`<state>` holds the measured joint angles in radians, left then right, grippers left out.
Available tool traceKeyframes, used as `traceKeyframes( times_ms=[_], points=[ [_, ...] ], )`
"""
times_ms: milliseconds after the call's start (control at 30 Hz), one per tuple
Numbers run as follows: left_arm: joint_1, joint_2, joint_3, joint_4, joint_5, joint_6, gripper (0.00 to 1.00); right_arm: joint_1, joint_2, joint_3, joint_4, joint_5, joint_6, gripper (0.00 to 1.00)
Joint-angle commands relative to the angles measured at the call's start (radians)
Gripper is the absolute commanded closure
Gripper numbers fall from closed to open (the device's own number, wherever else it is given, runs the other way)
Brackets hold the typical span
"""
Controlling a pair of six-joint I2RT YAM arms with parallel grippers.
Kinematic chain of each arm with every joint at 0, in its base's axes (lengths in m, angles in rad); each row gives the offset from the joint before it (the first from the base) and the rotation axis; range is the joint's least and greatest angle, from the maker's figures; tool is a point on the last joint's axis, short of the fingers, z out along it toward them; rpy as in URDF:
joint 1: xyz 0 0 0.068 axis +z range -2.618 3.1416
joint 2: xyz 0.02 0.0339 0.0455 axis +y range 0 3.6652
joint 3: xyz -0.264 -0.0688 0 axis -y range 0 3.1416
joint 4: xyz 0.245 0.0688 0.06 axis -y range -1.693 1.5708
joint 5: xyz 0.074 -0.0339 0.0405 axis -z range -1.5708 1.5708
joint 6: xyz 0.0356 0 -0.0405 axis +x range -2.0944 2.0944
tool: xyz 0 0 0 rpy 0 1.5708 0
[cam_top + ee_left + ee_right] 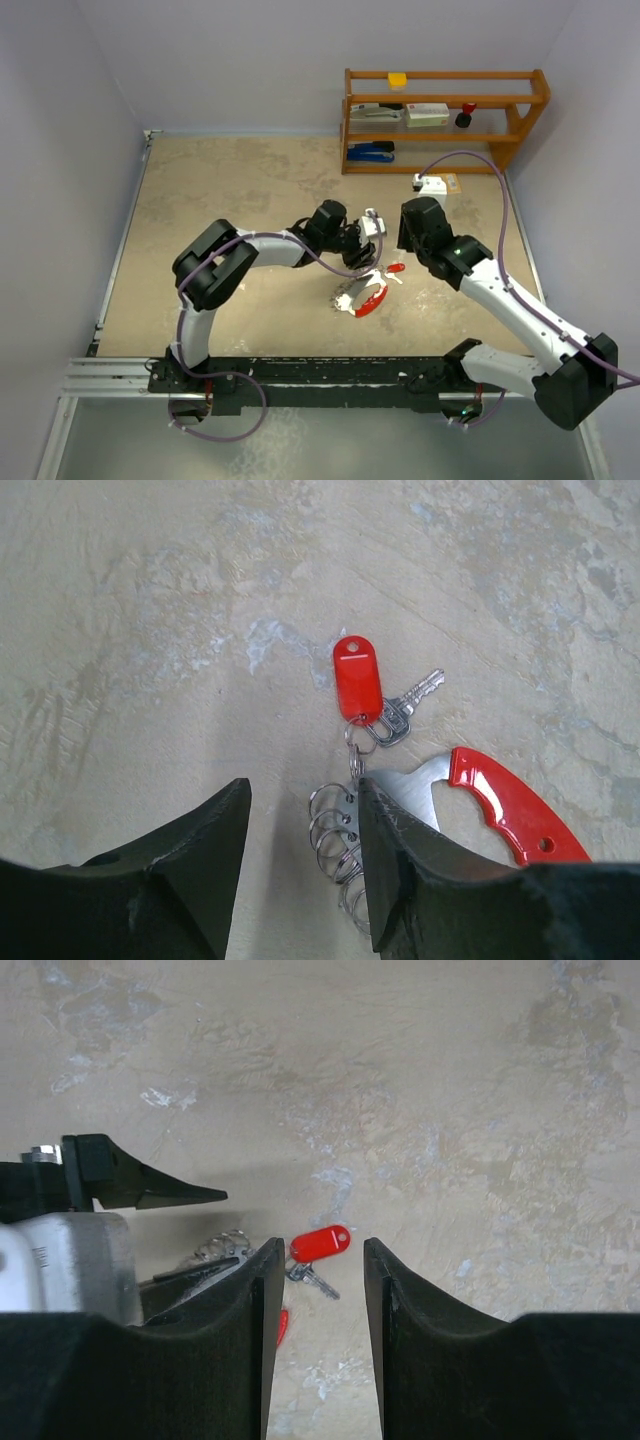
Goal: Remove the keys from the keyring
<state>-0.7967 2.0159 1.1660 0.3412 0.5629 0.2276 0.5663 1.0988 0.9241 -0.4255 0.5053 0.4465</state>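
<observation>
The keyring [366, 297] is a red-and-white crescent fob lying flat on the table, with several silvery split rings [335, 838] along its metal plate. The keys [405, 708] are one small silver key beside a red tag [357, 677], joined to the plate by small rings. My left gripper [303, 785] is open just above the table. Its right finger [400, 860] lies over the plate's edge, and the split rings sit between the jaws. My right gripper [322, 1260] is open too, hovering with the red tag [320, 1243] and key [316, 1280] ahead between its fingertips.
A wooden shelf [443, 118] at the back right holds staplers, a box and small items. My right gripper's white camera housing is in front of it. My two grippers [368, 256] [403, 256] are close together over the fob.
</observation>
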Motion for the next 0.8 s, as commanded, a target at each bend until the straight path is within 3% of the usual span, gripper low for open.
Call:
traceKeyframes(
  times_ms=[0, 233, 767],
  points=[
    [-0.012, 0.033, 0.035, 0.002, 0.026, 0.028, 0.55, -0.003, -0.052, -0.006, 0.012, 0.032, 0.018, 0.59],
    [-0.031, 0.052, 0.037, 0.016, 0.033, 0.017, 0.55, -0.003, -0.121, -0.011, 0.040, 0.063, 0.001, 0.58],
    [-0.051, 0.098, 0.086, 0.021, 0.020, 0.018, 0.56, -0.004, -0.087, -0.011, 0.035, 0.045, -0.003, 0.57]
  ],
)
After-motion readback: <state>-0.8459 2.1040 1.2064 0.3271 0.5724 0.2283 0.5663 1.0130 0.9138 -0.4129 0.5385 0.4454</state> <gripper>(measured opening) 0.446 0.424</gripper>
